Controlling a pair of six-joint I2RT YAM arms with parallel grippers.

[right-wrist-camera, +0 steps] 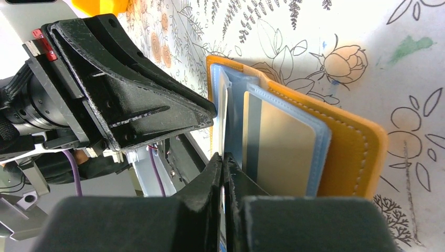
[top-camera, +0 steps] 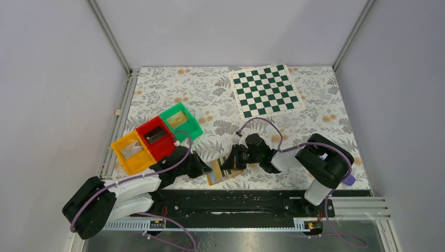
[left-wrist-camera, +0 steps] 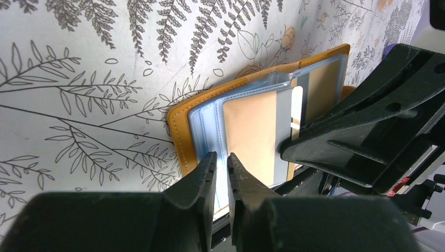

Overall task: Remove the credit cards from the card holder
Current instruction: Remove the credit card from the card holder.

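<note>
Now, your card holder (top-camera: 218, 177) lies open on the desk (top-camera: 210, 94) at its near edge, between both arms. Your left pincer (left-wrist-camera: 221, 168) is nearly closed on a pale-blue sleeve edge. Your right pincer (right-wrist-camera: 223, 163) is pinched tight, apparently on a white card (left-wrist-camera: 297, 105). Expect light, stiff, slick cards in floppy sleeves, so grip the exposed short edge and anchor the cover.

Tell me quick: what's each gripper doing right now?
Left gripper: closed on the card holder's edge.
Right gripper: closed on a card's edge.
</note>
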